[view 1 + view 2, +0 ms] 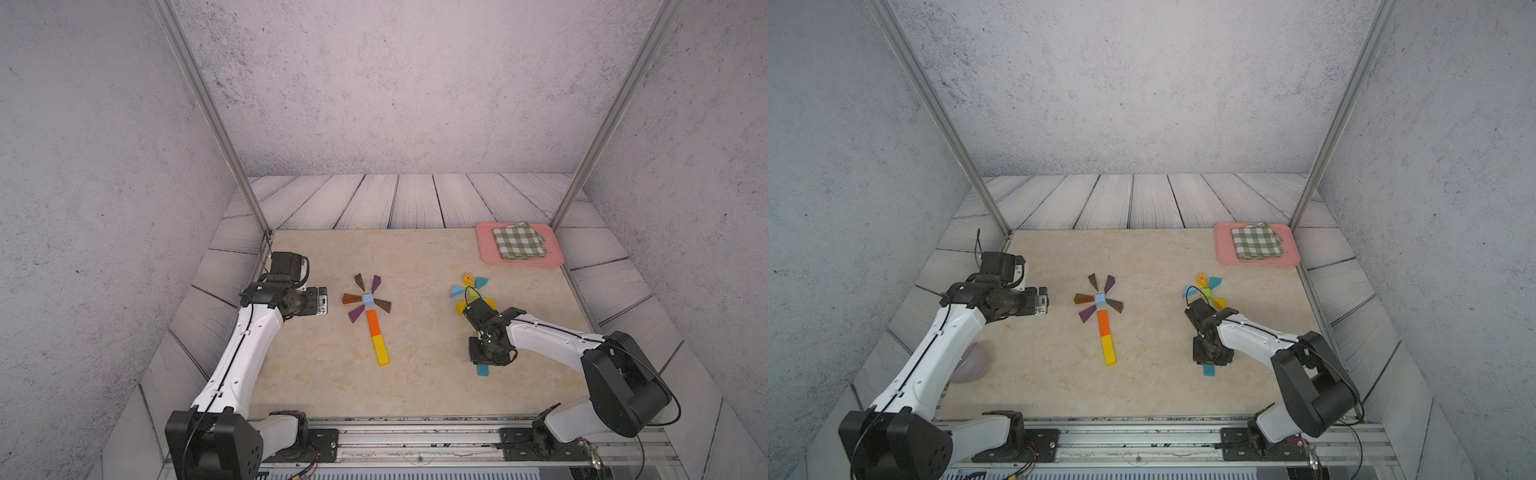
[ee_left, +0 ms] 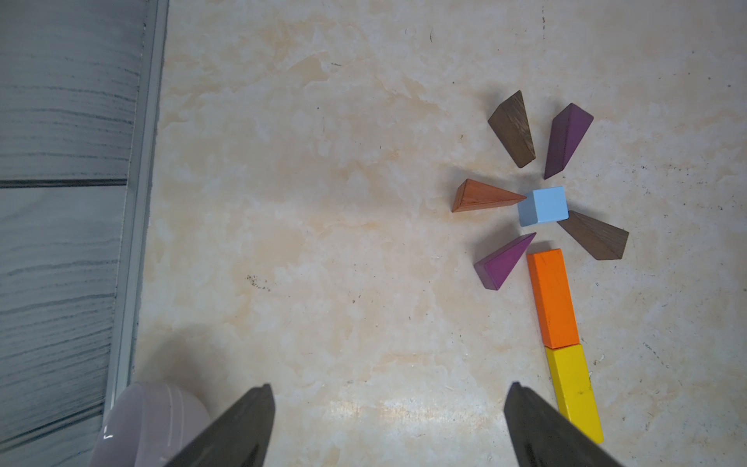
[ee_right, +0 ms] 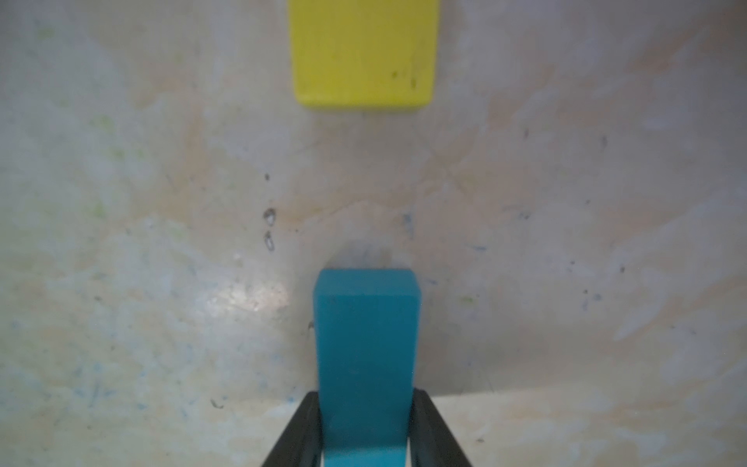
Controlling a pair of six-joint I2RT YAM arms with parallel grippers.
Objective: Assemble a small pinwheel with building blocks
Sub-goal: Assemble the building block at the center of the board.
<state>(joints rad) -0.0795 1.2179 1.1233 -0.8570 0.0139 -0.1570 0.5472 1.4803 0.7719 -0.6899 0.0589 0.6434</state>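
Note:
In both top views a pinwheel of building blocks lies mid-table: a light-blue cube (image 1: 368,299) ringed by brown and purple wedges (image 1: 352,298), with an orange bar (image 1: 373,323) and a yellow bar (image 1: 380,350) in line below it. My left gripper (image 1: 322,301) hangs open to their left with nothing in it, as the left wrist view (image 2: 390,388) shows. My right gripper (image 3: 366,394) is closing on a teal bar (image 3: 366,347), low over the table (image 1: 483,370). The teal bar points at another yellow block's end.
Yellow and blue triangles set around a green cube (image 1: 471,295) lie behind the right wrist. A pink tray (image 1: 484,249) with a green-checked cloth (image 1: 519,243) stands at the back right. A pale purple bowl (image 1: 971,361) sits under the left arm.

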